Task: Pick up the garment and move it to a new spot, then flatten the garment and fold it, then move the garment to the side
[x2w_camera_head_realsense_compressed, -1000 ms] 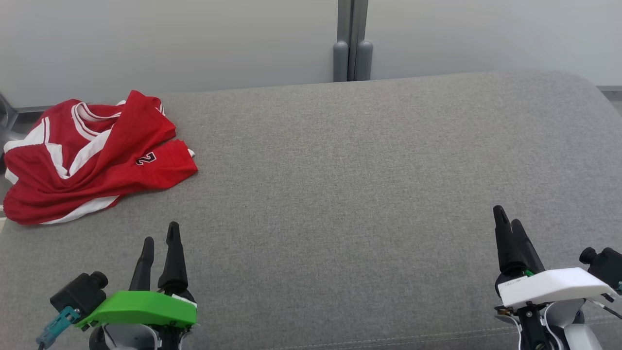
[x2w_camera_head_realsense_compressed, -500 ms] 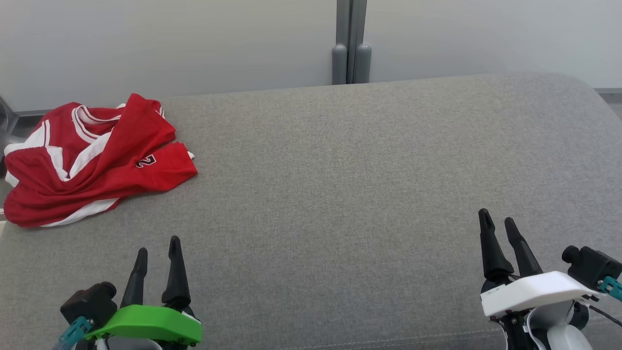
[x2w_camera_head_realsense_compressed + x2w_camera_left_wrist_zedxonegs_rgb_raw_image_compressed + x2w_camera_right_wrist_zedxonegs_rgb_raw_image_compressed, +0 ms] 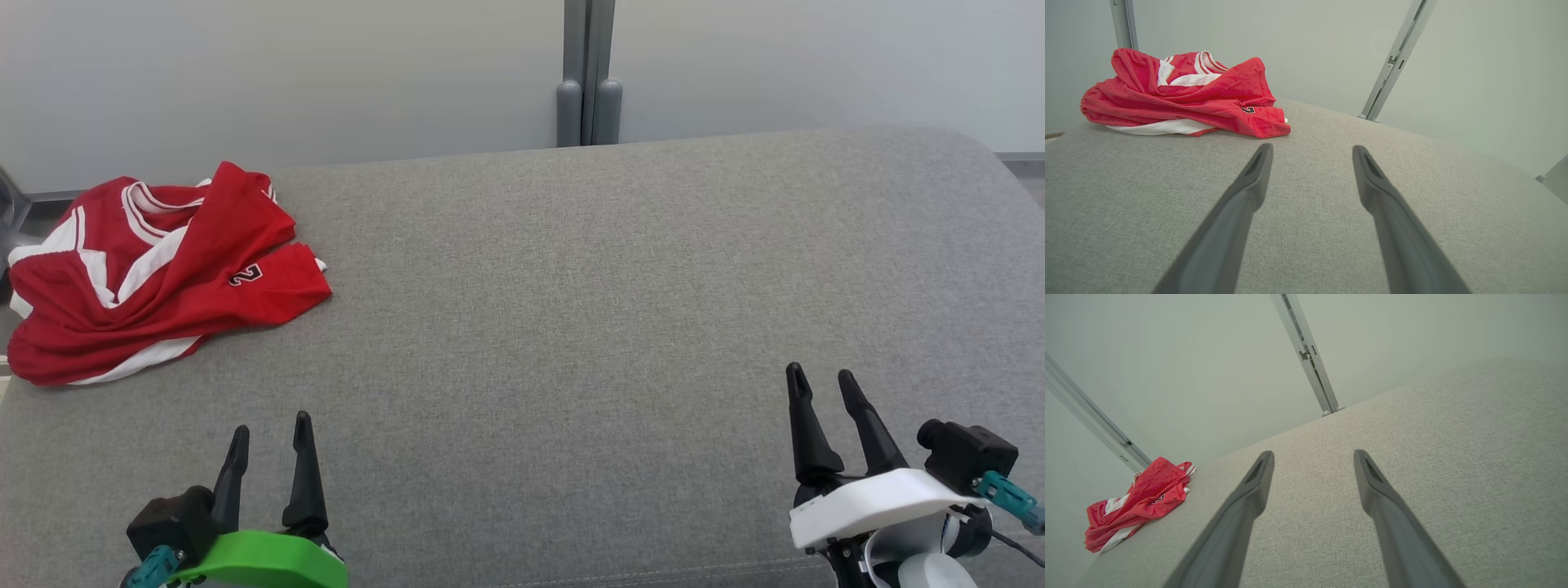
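We see our left gripper and right gripper spread wide, empty. Far left, the shirt lies bunched, folds hiding much.

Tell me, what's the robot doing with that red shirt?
Nothing yet. The shirt lies crumpled at the far left of the grey cushion. The left hand and right hand are both open and empty, near the cushion's front edge. The left hand is closer to the shirt, which is not yet picked up.
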`<state>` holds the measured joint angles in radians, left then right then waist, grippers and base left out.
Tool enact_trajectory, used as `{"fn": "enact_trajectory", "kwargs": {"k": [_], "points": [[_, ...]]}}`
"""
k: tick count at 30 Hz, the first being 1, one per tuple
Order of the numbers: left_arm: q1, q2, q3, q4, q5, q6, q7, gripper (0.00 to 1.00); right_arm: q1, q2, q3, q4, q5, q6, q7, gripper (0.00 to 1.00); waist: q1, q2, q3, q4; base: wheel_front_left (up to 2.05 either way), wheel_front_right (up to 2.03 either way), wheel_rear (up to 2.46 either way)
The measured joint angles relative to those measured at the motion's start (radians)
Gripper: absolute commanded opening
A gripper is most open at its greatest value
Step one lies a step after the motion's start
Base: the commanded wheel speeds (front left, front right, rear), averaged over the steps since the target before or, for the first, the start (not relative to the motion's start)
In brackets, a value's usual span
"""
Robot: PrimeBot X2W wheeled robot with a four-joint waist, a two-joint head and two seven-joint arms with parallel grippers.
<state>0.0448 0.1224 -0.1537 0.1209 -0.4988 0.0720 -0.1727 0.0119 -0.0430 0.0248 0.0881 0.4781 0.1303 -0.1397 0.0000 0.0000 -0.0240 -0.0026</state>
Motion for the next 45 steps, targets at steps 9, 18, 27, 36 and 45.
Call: {"fn": "enact_trajectory", "kwargs": {"k": [9,18,27,36,45], "points": [[0.016,0.011,-0.008,0.002,0.084,0.012,-0.021,1.0,0.001,-0.001,0.018,0.009,-0.095,0.0,-0.027,1.0,0.0,0.0,-0.006,0.0,0.0,0.0,0.0],[0.026,0.011,-0.009,0.004,0.137,0.021,-0.036,1.0,0.003,-0.002,0.029,0.012,-0.179,0.0,-0.049,1.0,0.0,0.0,-0.009,0.001,0.0,0.0,0.0],[0.031,0.011,-0.012,0.022,0.185,0.036,-0.049,1.0,0.003,-0.002,0.048,0.023,-0.25,0.0,-0.072,1.0,0.0,0.0,-0.012,0.0,0.0,0.0,0.0],[0.043,0.012,-0.018,0.018,0.221,0.048,-0.048,1.0,0.003,-0.003,0.057,0.031,-0.306,0.0,-0.092,1.0,0.0,0.0,-0.013,0.001,0.0,0.0,0.0],[0.049,0.015,-0.027,0.006,0.261,0.059,-0.048,1.0,0.002,-0.004,0.063,0.038,-0.361,0.0,-0.11,1.0,0.0,0.0,-0.016,0.001,0.0,0.0,0.0]]}}
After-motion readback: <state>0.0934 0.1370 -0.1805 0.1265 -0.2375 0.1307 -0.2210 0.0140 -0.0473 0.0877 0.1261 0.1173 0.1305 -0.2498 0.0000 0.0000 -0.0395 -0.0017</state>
